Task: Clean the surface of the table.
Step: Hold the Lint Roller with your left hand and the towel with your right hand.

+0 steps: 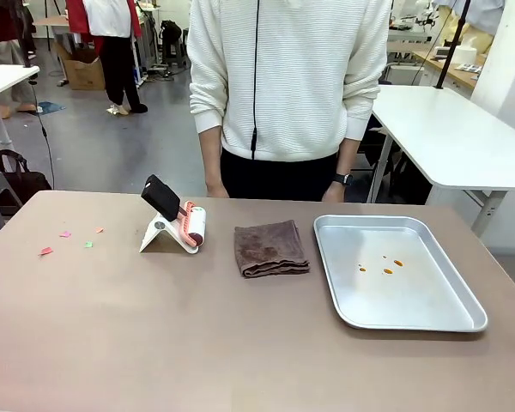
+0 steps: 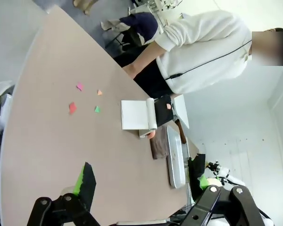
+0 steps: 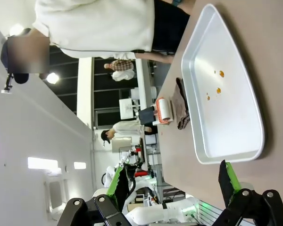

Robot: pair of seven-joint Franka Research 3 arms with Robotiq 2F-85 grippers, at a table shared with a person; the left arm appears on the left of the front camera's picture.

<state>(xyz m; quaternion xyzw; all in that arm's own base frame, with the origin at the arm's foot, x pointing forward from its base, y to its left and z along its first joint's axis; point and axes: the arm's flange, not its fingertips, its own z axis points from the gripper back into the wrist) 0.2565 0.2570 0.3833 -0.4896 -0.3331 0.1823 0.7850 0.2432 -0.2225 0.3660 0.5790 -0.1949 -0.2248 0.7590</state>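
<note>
lying between robot and person, the large matte brownish-tan table (image 1: 154, 343) is smooth but dotted with coloured paper scraps (image 1: 66, 233) at its left end. a pink lint roller (image 1: 194, 226) and folded brown cloth (image 1: 270, 248) sit mid-table, probably laid ready for cleaning. left gripper (image 2: 142, 182) and right gripper (image 3: 172, 180) hang above, jaws spread wide, empty.
</note>
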